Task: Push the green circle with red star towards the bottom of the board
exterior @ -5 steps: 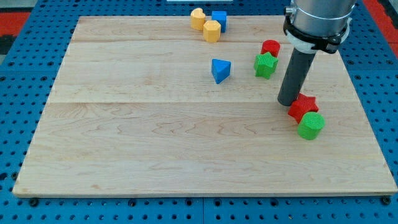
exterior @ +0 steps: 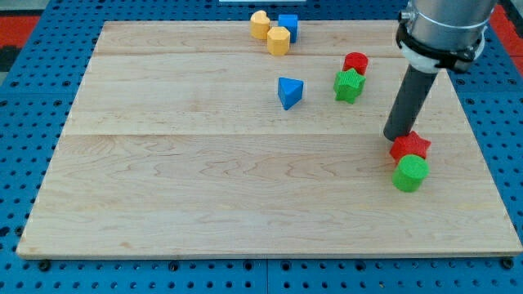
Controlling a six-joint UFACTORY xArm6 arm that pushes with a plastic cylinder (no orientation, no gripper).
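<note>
The green circle lies at the view's right, low on the board. The red star touches it just above. My tip rests on the board at the star's upper left edge, touching it. The rod rises from there toward the view's top right.
A red cylinder and a green star sit together above and left of my tip. A blue triangle lies near the middle top. Two yellow blocks and a blue cube cluster at the board's top edge.
My tip has moved to the view's right and slightly down. The red star has shifted right and a little down with it, and the green circle mainly down.
</note>
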